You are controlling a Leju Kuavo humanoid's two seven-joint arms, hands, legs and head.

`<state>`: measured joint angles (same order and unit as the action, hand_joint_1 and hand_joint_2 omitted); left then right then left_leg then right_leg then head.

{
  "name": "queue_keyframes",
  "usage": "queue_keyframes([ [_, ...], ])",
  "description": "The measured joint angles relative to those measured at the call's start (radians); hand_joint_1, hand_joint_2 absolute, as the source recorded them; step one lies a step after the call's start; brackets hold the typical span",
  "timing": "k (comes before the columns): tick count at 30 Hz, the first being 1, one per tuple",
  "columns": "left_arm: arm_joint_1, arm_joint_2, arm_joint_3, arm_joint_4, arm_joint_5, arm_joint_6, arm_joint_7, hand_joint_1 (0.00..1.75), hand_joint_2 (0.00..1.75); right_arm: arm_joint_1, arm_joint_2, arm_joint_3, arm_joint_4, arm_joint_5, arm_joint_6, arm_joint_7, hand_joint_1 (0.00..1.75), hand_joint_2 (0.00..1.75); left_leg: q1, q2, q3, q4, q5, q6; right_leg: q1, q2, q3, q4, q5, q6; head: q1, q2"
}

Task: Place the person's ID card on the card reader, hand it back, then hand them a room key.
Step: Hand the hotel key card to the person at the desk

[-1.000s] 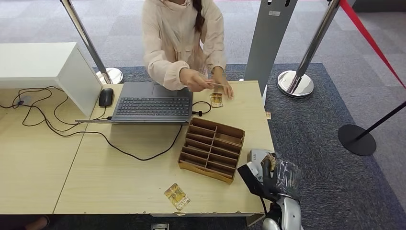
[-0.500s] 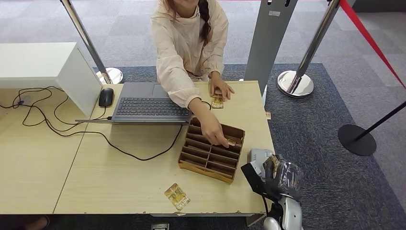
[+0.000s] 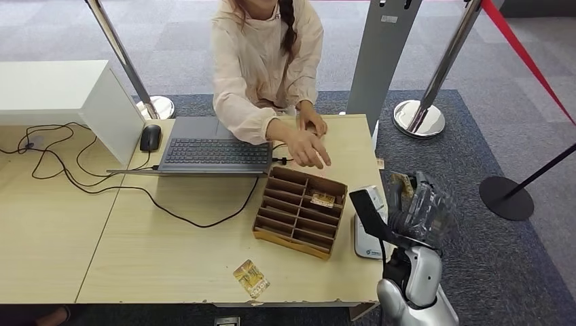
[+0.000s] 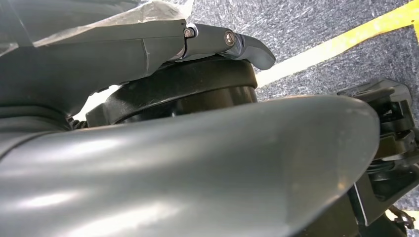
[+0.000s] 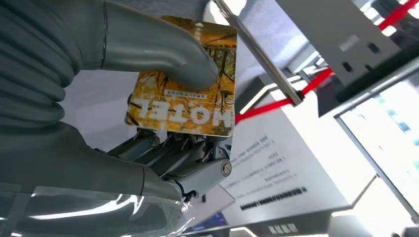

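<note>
My right hand [image 3: 419, 212] is raised beside the table's right edge, just past the white card reader [image 3: 367, 243]. It pinches an orange room key card [image 3: 399, 183] upright. In the right wrist view the thumb [image 5: 153, 52] presses that card [image 5: 190, 106], printed HOTEL, against the fingers. Across the table a person [image 3: 261, 61] reaches one hand [image 3: 309, 149] out over the tabletop. My left hand [image 4: 197, 148] hangs over the carpet with a finger [image 4: 227, 42] straight and nothing in it.
A cardboard slotted box [image 3: 285, 221] stands left of the reader, with one card [image 3: 322, 200] in a slot. Another orange card [image 3: 250, 278] lies near the table's front edge. A laptop [image 3: 216, 148], a mouse [image 3: 150, 137] and cables [image 3: 61, 163] occupy the left.
The person dropped a card into the slotted box and drew the hand back. My right hand rose and moved forward with the key card, uncovering the reader.
</note>
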<state>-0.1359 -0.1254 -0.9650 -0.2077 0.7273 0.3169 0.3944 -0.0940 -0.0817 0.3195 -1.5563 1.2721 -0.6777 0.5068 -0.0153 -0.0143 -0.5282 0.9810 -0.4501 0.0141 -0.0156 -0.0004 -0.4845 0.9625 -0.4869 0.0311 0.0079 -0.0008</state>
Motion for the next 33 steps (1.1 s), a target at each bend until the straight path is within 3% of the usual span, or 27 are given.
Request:
queue_keyframes([
  [13, -0.001, 0.001, -0.034, 0.000, -0.006, -0.007, 0.010, 0.00, 0.00, -0.188, -0.031, 0.214, -0.141, 0.062, 0.089, 0.021, 1.37, 1.75, 0.000, 0.000, 0.000, 0.000, 0.000, 0.000, 0.000, 0.000, 0.000, 0.001, 0.000, 0.000, 0.000, 0.000],
  [33, -0.001, 0.001, -0.058, 0.000, -0.007, -0.017, -0.012, 0.00, 0.00, -0.361, 0.035, 0.389, 0.008, 0.010, 0.110, 0.000, 1.37, 1.75, 0.000, -0.001, -0.001, 0.000, 0.000, 0.000, 0.000, 0.000, 0.000, 0.001, 0.000, 0.000, 0.000, 0.000],
])
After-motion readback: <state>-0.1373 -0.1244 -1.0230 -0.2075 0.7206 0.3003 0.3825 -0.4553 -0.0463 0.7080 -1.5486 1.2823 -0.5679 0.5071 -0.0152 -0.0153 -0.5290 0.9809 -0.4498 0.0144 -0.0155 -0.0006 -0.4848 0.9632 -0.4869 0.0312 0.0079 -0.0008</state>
